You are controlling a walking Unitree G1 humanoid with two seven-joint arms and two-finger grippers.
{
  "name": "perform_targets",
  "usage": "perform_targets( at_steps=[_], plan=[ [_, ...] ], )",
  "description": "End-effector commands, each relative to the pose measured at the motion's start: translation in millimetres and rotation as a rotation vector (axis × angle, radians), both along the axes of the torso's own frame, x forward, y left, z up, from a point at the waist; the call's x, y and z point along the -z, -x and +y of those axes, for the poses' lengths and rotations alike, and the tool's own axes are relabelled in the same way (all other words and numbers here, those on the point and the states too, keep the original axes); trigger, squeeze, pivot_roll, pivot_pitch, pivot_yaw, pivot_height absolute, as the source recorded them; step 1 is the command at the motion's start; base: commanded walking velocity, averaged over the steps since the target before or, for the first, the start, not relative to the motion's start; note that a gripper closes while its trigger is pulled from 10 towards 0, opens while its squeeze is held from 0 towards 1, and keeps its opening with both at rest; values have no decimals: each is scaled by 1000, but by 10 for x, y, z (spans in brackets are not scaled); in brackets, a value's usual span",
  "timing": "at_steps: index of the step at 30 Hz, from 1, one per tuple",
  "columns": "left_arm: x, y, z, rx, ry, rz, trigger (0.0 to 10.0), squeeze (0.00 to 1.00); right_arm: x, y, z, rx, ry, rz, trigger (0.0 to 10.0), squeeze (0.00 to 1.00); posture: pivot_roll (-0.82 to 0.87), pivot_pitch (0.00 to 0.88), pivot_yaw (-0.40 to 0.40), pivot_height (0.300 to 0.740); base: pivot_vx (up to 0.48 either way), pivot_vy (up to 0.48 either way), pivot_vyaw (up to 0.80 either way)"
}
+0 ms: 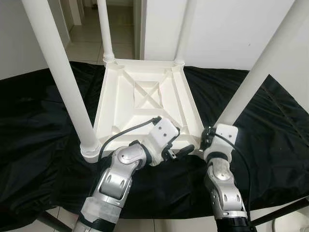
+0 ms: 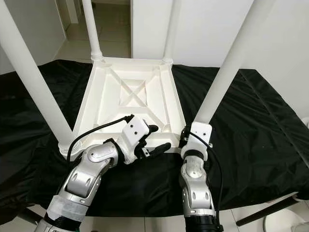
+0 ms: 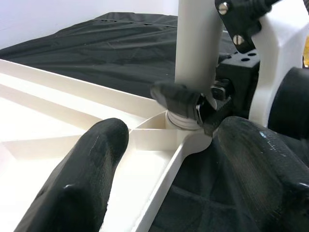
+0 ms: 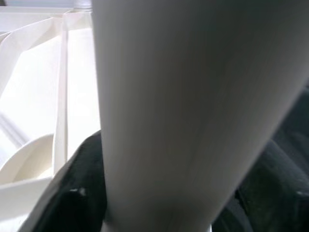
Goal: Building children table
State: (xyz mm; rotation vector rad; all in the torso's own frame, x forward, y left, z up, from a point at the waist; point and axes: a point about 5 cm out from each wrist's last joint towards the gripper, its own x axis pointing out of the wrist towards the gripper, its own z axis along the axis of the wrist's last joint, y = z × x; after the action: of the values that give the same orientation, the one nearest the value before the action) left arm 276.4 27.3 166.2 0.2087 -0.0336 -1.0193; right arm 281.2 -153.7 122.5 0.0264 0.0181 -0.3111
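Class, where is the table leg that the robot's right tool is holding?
The leg stands at the near right corner of the upturned tabletop on the black cloth, with the right tool around its base.

The tops of all four table legs (image 1: 58,72) are cut off. The right gripper (image 1: 208,140) fingertips are hidden behind its wrist.

The table (image 1: 145,96) and its legs (image 1: 58,72) are white. The cloth (image 1: 38,125) is black. The arms (image 1: 118,176) are silver, with black fingers (image 3: 82,179).
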Motion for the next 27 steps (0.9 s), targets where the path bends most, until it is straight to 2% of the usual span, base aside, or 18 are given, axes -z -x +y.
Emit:
perform_targets(
  at_steps=[1, 6, 7, 12, 14, 19, 23, 27],
  plan=[
    [-11, -22, 23, -112, 14, -14, 10000, 0, 69, 60, 168, -60, -106, 9, 10000, 1000, -37, 0, -50, 740, 0, 0, 0],
    [-17, -27, 21, -117, 16, -13, 10000, 0, 3, 53, 127, -170, -56, -22, 10000, 1000, -39, 0, -49, 740, 0, 0, 0],
    [-19, -28, 22, -118, 17, -13, 10000, 0, 3, 55, 107, -210, -54, -19, 10000, 0, -40, 0, -49, 740, 0, 0, 0],
    [-20, -29, 30, -120, 19, -12, 10000, 0, 9, 66, 67, -317, -47, -13, 10000, 0, -40, 0, -49, 740, 0, 0, 0],
    [1, -42, 45, -128, 10, -13, 10000, 0, 10, 88, -39, -444, 7, -21, 10000, 0, -57, 11, -39, 740, 0, 0, 0],
    [-19, -61, 40, -133, 12, -15, 10000, 0, -33, 93, -173, -553, 93, -40, 10000, 0, -58, 19, -36, 740, 0, 0, 0],
    [-37, -78, 34, -131, 13, -19, 10000, 0, -160, 32, -280, -687, 148, -80, 10000, 0, -67, 22, -25, 740, 0, 0, 0],
    [-46, -87, 29, -126, 11, -22, 10000, 0, -208, -20, -312, -767, 164, -79, 10000, 0, -69, 26, -25, 740, 0, 0, 0]
  ],
)
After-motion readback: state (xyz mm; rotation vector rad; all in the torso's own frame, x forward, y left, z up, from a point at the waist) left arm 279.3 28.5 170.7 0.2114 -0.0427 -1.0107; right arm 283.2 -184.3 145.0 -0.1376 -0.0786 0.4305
